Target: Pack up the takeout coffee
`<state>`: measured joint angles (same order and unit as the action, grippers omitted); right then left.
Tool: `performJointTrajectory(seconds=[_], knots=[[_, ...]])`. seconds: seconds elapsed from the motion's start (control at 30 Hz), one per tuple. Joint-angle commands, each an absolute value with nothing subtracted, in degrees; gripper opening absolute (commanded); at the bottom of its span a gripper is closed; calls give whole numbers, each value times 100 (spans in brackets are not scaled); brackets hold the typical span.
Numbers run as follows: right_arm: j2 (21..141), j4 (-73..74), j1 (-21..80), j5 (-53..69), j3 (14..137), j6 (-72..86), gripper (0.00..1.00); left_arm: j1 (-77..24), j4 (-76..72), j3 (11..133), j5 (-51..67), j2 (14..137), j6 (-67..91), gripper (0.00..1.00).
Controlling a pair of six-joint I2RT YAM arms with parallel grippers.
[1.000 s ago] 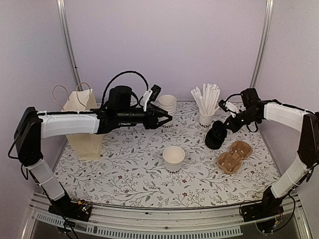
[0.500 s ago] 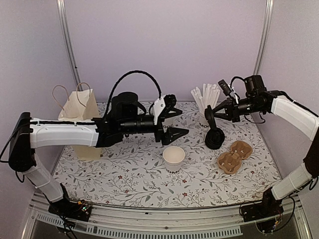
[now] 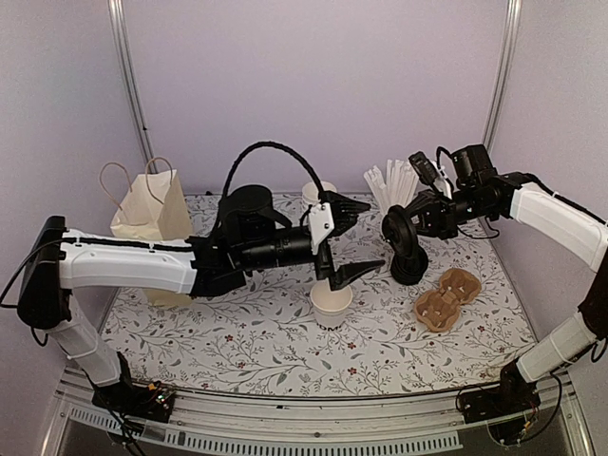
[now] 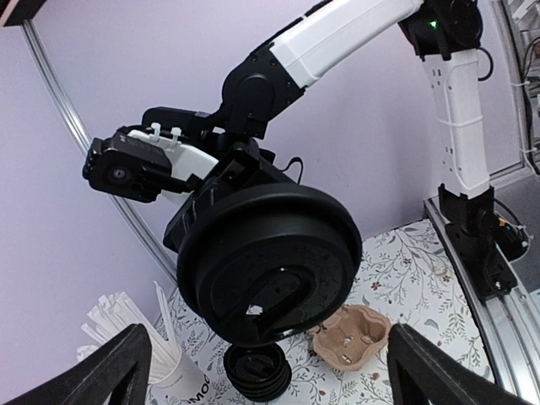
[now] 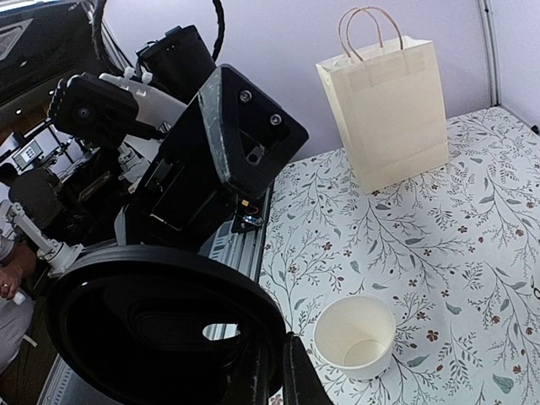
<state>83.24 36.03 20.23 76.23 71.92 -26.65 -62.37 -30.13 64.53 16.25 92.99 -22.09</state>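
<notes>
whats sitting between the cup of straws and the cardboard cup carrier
A stack of black lids stands between the cup of straws and the cardboard carrier, clearest in the left wrist view.

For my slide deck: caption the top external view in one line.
Right gripper holds a black lid above the lid stack; open left gripper poised near an uncapped white cup.

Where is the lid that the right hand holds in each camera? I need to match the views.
Top external: lid right of centre, seen nearly edge-on, just above the lid stack in the picture.
Left wrist: lid is the big black disc at centre, lid stack below it.
Right wrist: lid at lower left, right hand pinching its rim.
Shared landmark: the floral table, in all three.
</notes>
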Motion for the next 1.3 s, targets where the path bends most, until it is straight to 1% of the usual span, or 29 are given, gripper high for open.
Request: performJointTrajectory(seconds=[0.0,0.13,0.27,0.57,0.8,1.07,1.27], knots=[[8269,3569,2033,7870,7114,-2578,6,-6488,-3430,6678,1111,9558,-2679,100],[8238,3564,2033,7909,7098,-2558,7,-6607,-3559,6785,857,9723,-2812,99],[8202,3542,2037,7945,7040,-2525,7,-6719,-3558,6950,516,9879,-2955,94],[8147,3472,2033,8093,6980,-2400,8,-6937,-3946,6977,-199,10108,-3374,93],[8148,3456,2031,8142,6973,-2376,9,-7008,-4133,6933,-237,10139,-3452,89],[8188,3454,2033,8169,6970,-2355,9,-7095,-4428,6546,-196,10004,-3641,93],[8250,3428,2035,8156,6987,-2331,9,-7112,-4455,6481,-316,10010,-3665,91]])
